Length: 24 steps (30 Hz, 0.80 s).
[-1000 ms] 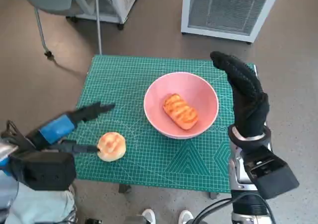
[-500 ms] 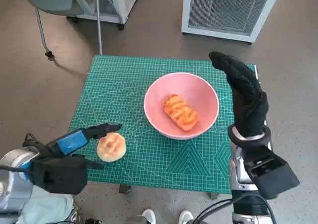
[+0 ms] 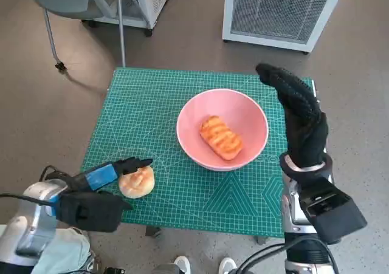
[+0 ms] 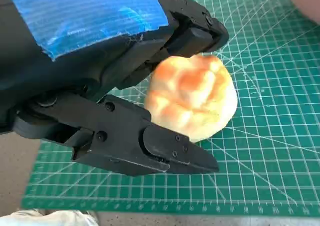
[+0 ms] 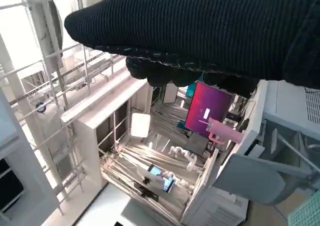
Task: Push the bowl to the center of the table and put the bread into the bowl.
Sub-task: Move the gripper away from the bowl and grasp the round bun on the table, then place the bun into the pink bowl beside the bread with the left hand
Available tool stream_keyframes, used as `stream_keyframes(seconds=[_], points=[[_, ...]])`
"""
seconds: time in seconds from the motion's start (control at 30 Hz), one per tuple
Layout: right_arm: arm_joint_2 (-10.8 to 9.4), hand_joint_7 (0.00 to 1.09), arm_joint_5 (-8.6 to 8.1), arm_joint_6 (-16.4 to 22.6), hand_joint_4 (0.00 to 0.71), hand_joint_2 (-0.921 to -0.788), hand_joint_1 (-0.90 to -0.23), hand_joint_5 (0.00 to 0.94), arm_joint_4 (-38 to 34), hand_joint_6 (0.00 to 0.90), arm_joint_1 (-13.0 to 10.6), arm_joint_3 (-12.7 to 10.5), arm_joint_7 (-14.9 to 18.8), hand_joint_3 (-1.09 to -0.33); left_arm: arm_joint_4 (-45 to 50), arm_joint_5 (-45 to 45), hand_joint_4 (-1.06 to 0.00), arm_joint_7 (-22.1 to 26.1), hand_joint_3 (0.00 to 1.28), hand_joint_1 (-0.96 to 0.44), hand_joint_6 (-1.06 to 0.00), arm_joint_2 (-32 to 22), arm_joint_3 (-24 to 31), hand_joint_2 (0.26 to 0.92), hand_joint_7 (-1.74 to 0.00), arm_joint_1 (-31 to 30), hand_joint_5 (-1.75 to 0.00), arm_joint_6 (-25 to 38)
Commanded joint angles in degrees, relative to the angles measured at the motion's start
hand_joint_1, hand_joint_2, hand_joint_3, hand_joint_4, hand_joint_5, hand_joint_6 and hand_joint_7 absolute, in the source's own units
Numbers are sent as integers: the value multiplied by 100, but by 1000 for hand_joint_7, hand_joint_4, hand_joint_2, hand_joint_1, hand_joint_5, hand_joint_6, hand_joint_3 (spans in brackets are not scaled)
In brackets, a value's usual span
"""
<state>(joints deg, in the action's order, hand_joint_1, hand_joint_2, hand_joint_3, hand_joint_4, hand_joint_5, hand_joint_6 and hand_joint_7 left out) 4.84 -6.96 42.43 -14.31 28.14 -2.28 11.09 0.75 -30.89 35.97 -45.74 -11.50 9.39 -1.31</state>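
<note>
The pink bowl (image 3: 248, 117) stands right of the middle of the green mat (image 3: 152, 104), with a striped bread (image 3: 220, 137) lying inside it. A round bun (image 3: 137, 181) (image 4: 192, 98) rests on the mat near the front left edge. My left hand (image 3: 100, 180) (image 4: 125, 85) reaches in from the left and is open around the bun, fingers (image 4: 192, 30) at its far side and thumb (image 4: 160, 148) at its near side. My right hand (image 3: 301, 119) is raised just right of the bowl, fingers spread upward, holding nothing.
A white grilled unit (image 3: 279, 13) stands behind the table, and a chair's legs (image 3: 51, 43) are at the back left. White shoe tips (image 3: 182, 263) show below the table's front edge. The right wrist view shows the glove (image 5: 210, 30) and room shelving.
My left arm has dropped lower, and its fingers are still spread wide, now around the bun. Bowl, bread and right hand stay as they were.
</note>
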Motion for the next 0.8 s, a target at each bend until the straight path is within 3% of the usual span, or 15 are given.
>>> stream_keyframes(seconds=[0.03,0.2,0.27,0.3,0.33,0.37,0.5,0.67,0.8], points=[[31,721,-50,-105,282,-921,-500,36,-22,-1,-68,-13,62,-794,-517,-204,-205,-465,17,-65,-330,209,-225,794,-47,146,-51,-312],[26,718,-45,-110,282,-921,-497,36,-32,-1,-58,-10,52,-794,-1200,-546,-414,-1405,41,1,-473,326,-417,845,-147,306,-118,-940],[18,717,-40,-107,282,-921,-493,36,-38,-1,-54,-8,46,-795,-1470,-692,-505,-1850,34,18,-459,347,-472,881,-480,367,-265,-1227],[15,717,-37,-105,282,-921,-492,36,-40,-1,-53,-6,44,-796,-1586,-749,-503,-2036,70,14,-464,354,-492,889,-656,395,-475,-1349],[12,717,-33,-105,281,-921,-491,36,-30,-1,-57,-4,41,-796,-1692,-824,-483,-2257,136,9,-456,352,-513,901,-926,422,-795,-1482],[8,717,-28,-103,281,-921,-490,36,-32,-1,-55,-2,38,-797,-1787,-876,-506,-2418,157,6,-463,349,-533,908,-1059,452,-993,-1586],[6,716,-15,-87,282,-921,-490,37,-61,-1,-47,-4,32,-797,-2079,-1024,-597,-2945,152,2,-526,304,-582,913,-1162,572,-1248,-1962],[0,716,-20,-73,282,-921,-491,37,-85,-1,-37,-10,28,-796,-2119,-947,-628,-3154,141,1,-541,226,-471,916,-1205,669,-1270,-2205],[-7,716,-23,-54,282,-921,-492,37,-114,-1,-25,-13,28,-795,-1906,-694,-576,-3070,167,1,-518,166,-240,919,-1281,698,-1289,-2268]])
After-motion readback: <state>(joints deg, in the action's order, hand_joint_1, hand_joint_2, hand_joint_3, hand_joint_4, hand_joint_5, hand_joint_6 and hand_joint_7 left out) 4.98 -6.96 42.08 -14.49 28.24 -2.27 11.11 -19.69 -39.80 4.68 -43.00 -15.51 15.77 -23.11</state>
